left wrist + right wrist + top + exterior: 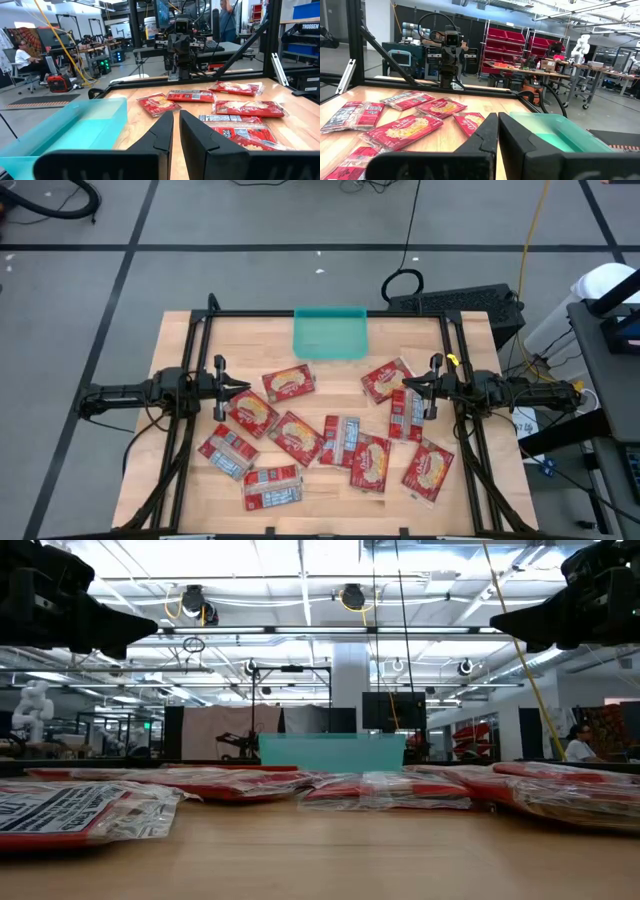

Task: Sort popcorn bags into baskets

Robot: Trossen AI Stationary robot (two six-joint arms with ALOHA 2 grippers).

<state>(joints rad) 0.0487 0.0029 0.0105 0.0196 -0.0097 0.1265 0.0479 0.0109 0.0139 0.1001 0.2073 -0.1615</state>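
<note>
Ringing scattered popcorn bags (290, 385) before the teal basket (330, 333), both grippers' fingers (162, 132) together.

We see red popcorn bags (289, 384) with yellow-cream ovals at their middles, a few with white-grey panels of black print. The basket (330, 333) is teal-green. The desk (180, 340) is pale wood, framed in black. Both arms are dark.

Wooden table (180, 470): popcorn bags (290, 384), basket (330, 333)
</note>
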